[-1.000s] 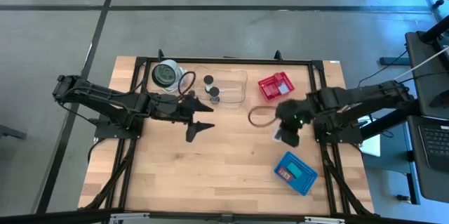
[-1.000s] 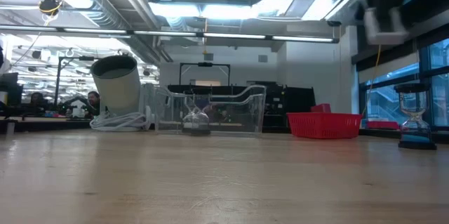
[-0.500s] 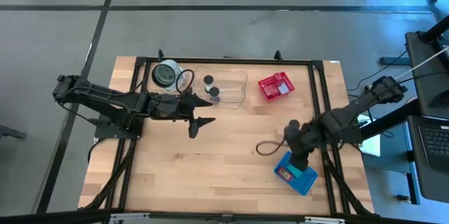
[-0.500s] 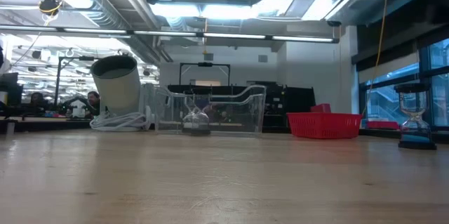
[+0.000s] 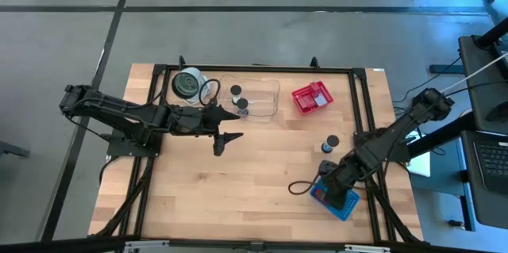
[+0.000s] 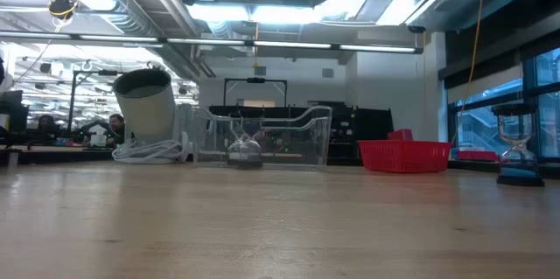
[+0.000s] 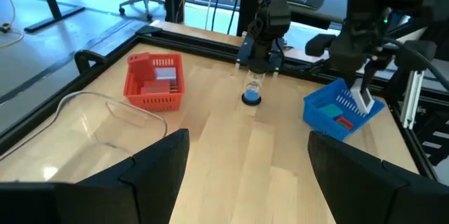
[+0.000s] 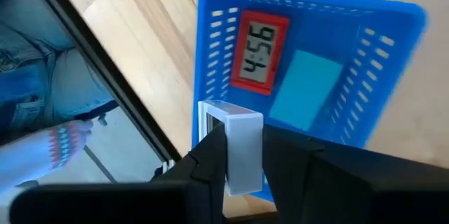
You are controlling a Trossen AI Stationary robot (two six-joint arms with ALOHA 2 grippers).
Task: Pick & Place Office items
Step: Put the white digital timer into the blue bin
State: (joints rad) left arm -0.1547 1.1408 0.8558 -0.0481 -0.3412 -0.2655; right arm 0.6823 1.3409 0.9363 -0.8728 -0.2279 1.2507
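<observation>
Right gripper (image 8: pixel 242 157) pinches a white block (image 8: pixel 242 147) above the blue basket (image 8: pixel 393 55); release low, beside the red clock (image 8: pixel 256 52). Left gripper (image 5: pixel 225 126) waits, fingers wide.

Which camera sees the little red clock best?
The right wrist view: the red clock lies in the blue basket, digits showing, under the right claw holding a white block. The high view shows a red speck. The left wrist view shows a red bit; the low view, nothing.

Table layout, high view.
Clear tray (image 5: pixel 255 97) at back centre, mesh basket (image 5: pixel 311 97) to its right, second basket (image 5: pixel 334 195) front right, hourglass (image 5: pixel 329 143) between baskets.
</observation>
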